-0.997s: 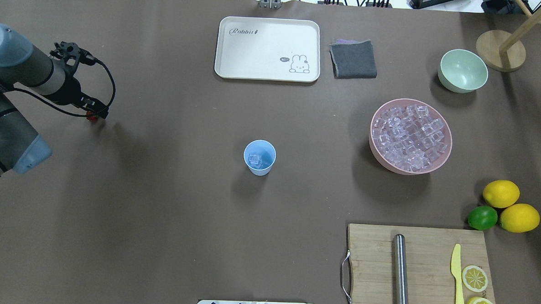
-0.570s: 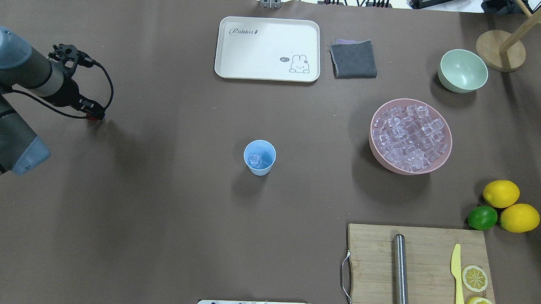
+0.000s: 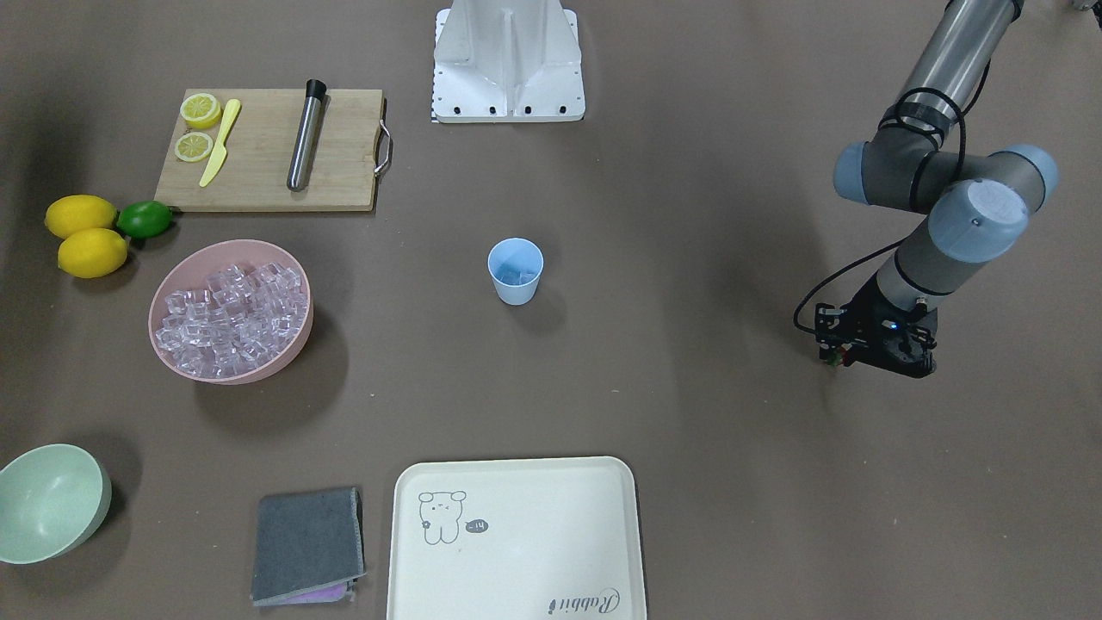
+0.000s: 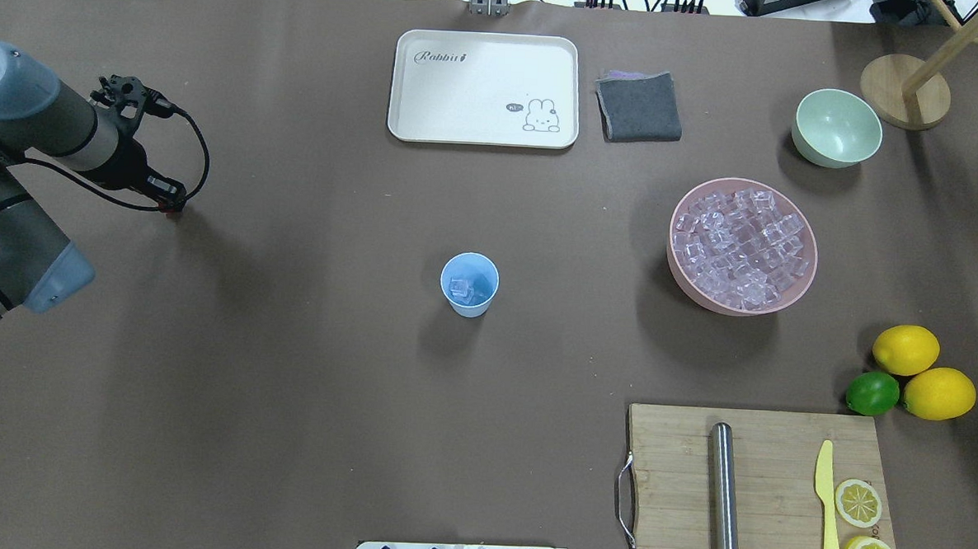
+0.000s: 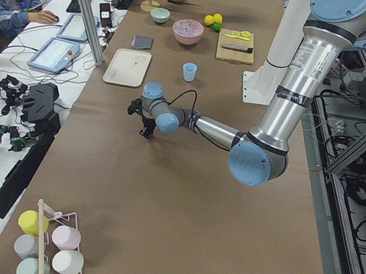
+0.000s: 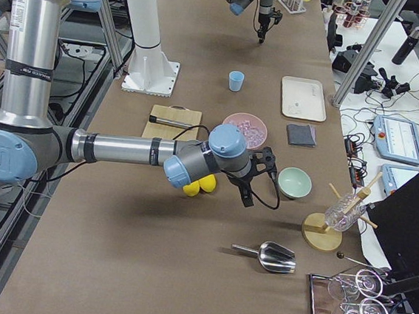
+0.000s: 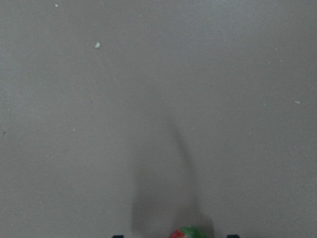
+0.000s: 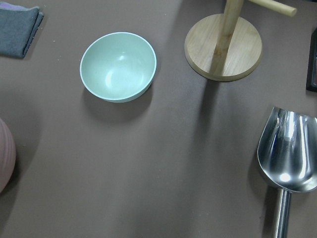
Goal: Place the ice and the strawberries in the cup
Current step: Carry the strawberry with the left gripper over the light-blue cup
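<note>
The light blue cup [image 4: 470, 283] stands upright mid-table with a clear ice cube [image 4: 459, 288] inside. More ice [image 4: 742, 246] fills a pink bowl [image 4: 802, 288] to its right. At the far left my left gripper [image 4: 170, 205] points down just above the table, shut on the small red strawberry [image 3: 833, 360]. In the left wrist view the berry [image 7: 188, 233] peeks in at the bottom edge, with its shadow on the table. My right gripper [image 6: 247, 199] shows in the exterior right view, near the pale green bowl. I cannot tell whether it is open or shut.
A white tray [image 4: 431, 99] and a grey cloth [image 4: 638, 106] lie at the back. A pale green bowl [image 4: 838, 127], two lemons [image 4: 907, 349], a lime [image 4: 872, 393] and a cutting board [image 4: 670, 480] with knife and steel rod sit right. A metal scoop [image 8: 287, 153] lies beside a wooden stand [image 8: 223, 44].
The left wrist dipped slightly toward the near side and came back. Less of the red berry shows under the gripper now. The left gripper also closed on the berry. Nothing else moved.
</note>
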{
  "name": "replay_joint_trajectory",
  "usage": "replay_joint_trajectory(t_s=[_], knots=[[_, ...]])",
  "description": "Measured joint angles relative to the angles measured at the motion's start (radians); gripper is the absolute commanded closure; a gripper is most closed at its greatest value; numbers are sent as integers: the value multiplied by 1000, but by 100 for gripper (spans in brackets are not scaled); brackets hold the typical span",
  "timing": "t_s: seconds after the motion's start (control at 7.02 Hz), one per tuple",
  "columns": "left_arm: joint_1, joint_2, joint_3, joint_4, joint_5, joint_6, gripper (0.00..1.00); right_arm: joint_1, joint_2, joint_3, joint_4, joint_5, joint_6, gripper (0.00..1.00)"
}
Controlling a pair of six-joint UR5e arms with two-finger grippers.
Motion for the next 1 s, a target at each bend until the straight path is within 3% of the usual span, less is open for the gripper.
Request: replay_joint_trajectory(t_s=[0.43, 1.0], knots=[[-25, -78, -41, 79, -55, -18, 100, 0, -18, -6, 23, 0, 0, 0], [6, -167, -181, 125, -129, -133, 100, 0, -44, -12, 44, 0, 3, 0]])
